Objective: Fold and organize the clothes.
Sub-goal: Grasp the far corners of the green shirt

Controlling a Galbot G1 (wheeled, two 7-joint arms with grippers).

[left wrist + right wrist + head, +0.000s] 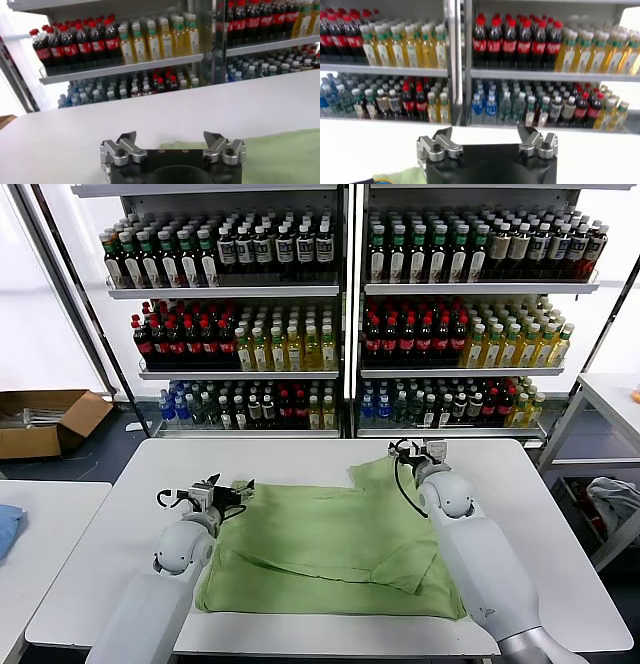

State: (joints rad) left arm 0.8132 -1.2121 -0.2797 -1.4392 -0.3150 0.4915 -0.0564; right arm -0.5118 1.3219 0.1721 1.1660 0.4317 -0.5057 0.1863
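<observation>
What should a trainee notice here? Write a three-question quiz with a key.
1. True or false: the left tool is shut on the light green cotton shirt.
2. Where does the right tool sit? A) over the shirt's far right corner B) by the brown cardboard box
3. Fill in: the shirt lies on the white ___.

Key: 1 false, both tools are open and hold nothing; 2 A; 3 table.

shirt [320, 549]: plain light green | table [540, 514]: white | box [45, 422]: brown cardboard
</observation>
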